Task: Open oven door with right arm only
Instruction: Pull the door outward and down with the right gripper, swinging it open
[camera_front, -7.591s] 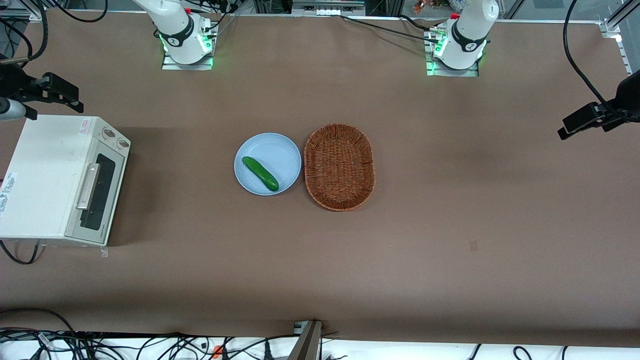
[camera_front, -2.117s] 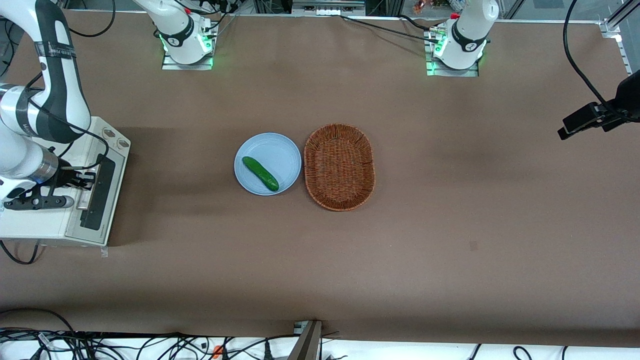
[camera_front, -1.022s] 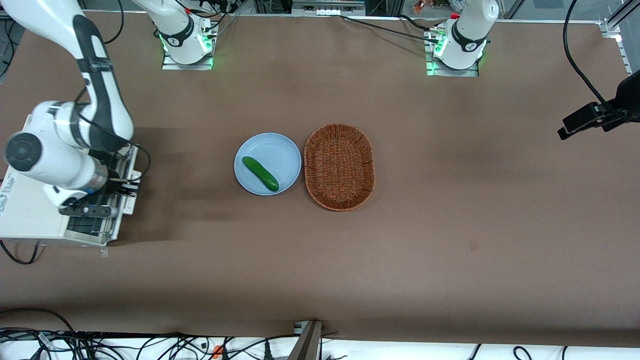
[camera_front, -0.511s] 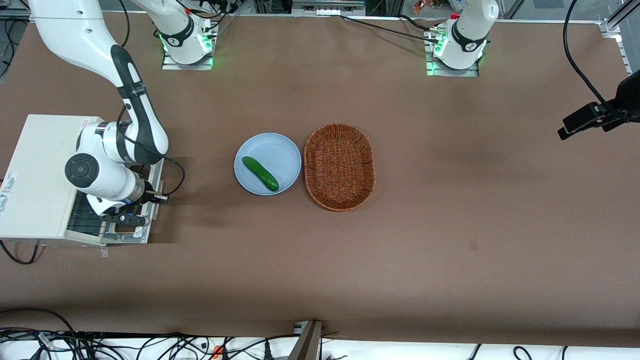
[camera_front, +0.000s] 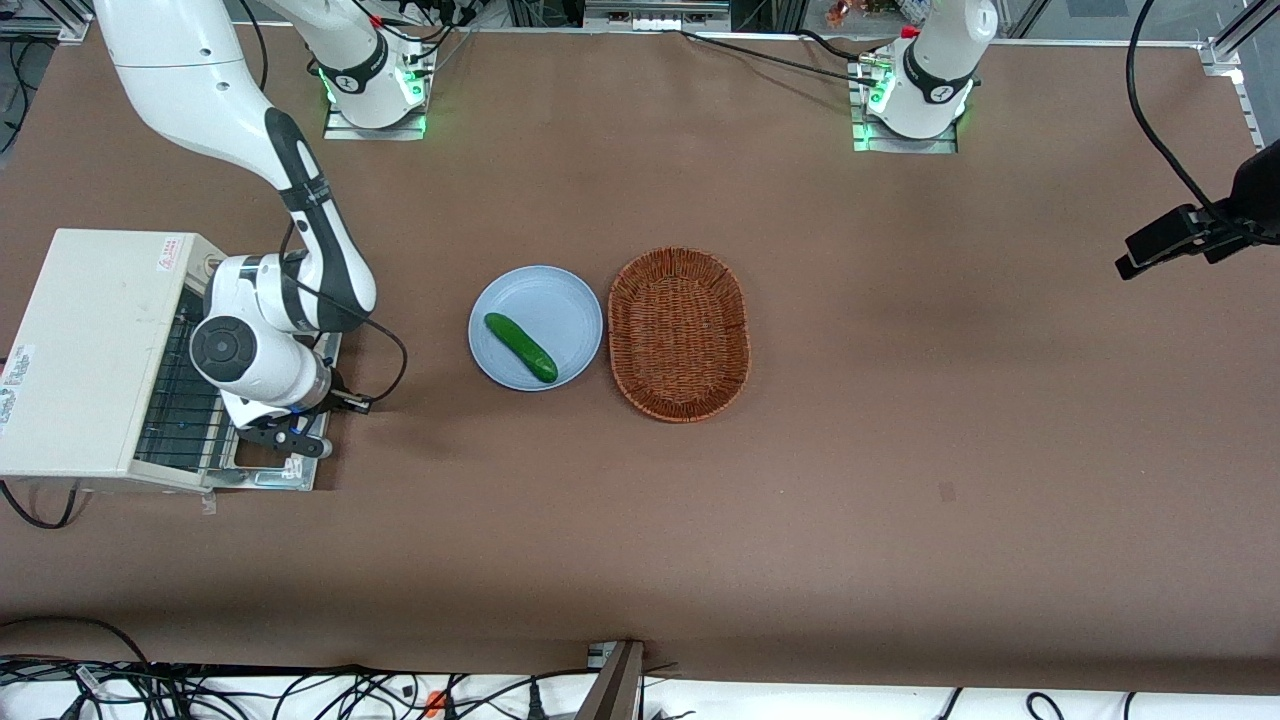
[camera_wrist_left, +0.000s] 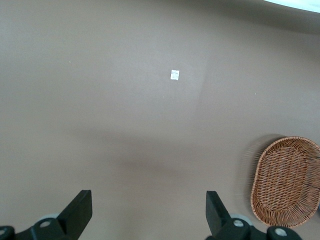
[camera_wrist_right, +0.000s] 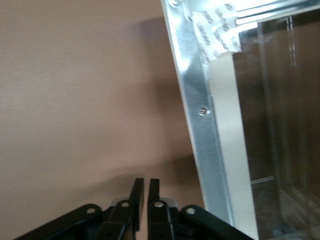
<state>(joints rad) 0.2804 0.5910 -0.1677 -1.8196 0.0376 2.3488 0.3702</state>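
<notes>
- Progress seems nearly complete: the oven door (camera_front: 280, 478) is folded down and lies about flat on the table, with its bare metal frame (camera_wrist_right: 200, 100) turned upward.
- The oven (camera_front: 100, 340) stands toward the working arm's end of the table, at 9 o'clock from the blue plate (camera_front: 560, 300) in the front view. The door lies at the 3 o'clock side of the oven body, in front of its mouth.
- The mouth is uncovered, and the wire rack (camera_front: 185, 400) inside can be seen from above.
- The right arm (camera_front: 300, 200) reaches down over the lowered door. Its wrist hides the middle part of the panel.
- The gripper (camera_front: 300, 440) is at the free edge of the door, at about 3 o'clock from the rack. In the wrist view the gripper (camera_wrist_right: 144, 187) has its two fingers drawn together with only a thin slit between them, and nothing is held there. The door frame is just beside them, not between them.
- The handle is not visible, so I cannot tell whether anything touches it.
- What is left, in my judgement, is only small: to lift the arm away from the door without moving it.
- The cucumber (camera_front: 520, 347) on the plate and the wicker basket (camera_front: 678, 335), at 3 o'clock from the plate, are well apart from the oven and have no part in this task.
</notes>
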